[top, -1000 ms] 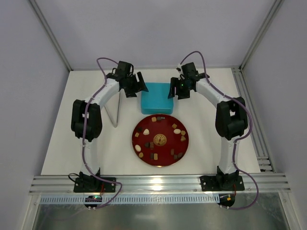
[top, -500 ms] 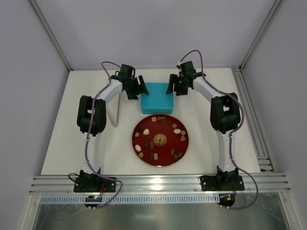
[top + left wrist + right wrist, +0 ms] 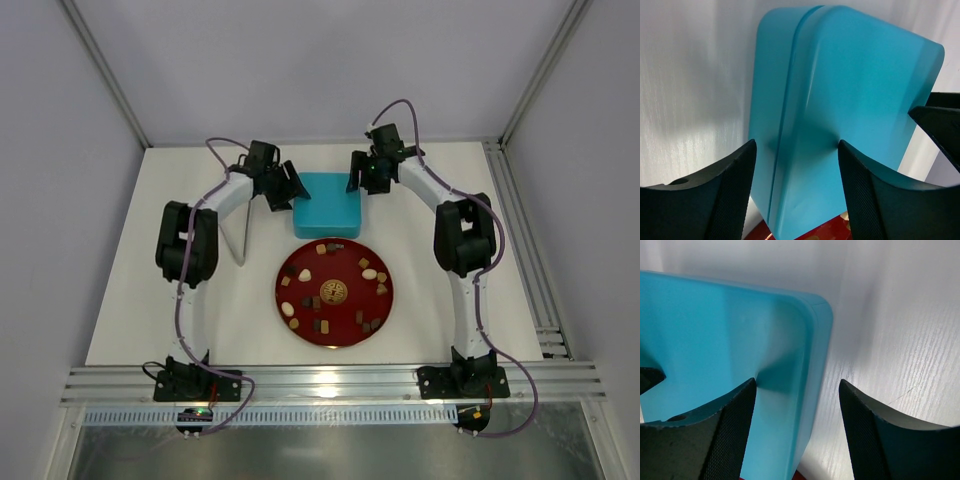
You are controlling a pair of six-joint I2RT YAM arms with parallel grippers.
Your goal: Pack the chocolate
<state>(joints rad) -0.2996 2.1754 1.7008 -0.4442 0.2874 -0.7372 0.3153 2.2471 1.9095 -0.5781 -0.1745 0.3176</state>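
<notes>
The chocolate [image 3: 304, 274] lies as several small brown, tan and cream pieces on a red plate [image 3: 342, 268], around a gold ball [image 3: 333, 290]. Behind the plate stands a closed teal box [image 3: 327, 205]. My left gripper [image 3: 286, 186] is open at the box's left side. In the left wrist view the box [image 3: 850, 100] fills the gap, and the left gripper [image 3: 796, 145] straddles its left edge. My right gripper [image 3: 361, 174] is open at the box's back right corner. In the right wrist view the right gripper [image 3: 797, 381] straddles the box's [image 3: 715, 330] right edge, one finger above the lid, one above the table.
A thin grey upright frame [image 3: 241, 235] stands left of the box. A metal rail [image 3: 522, 240] runs along the table's right side, and aluminium bars [image 3: 330, 385] cross the front by the arm bases. The red plate's edge [image 3: 825, 232] shows under the box.
Both grippers moved down, the right one also a little towards the back. The left jaws narrowed somewhat. The plate and chocolate have not moved.
</notes>
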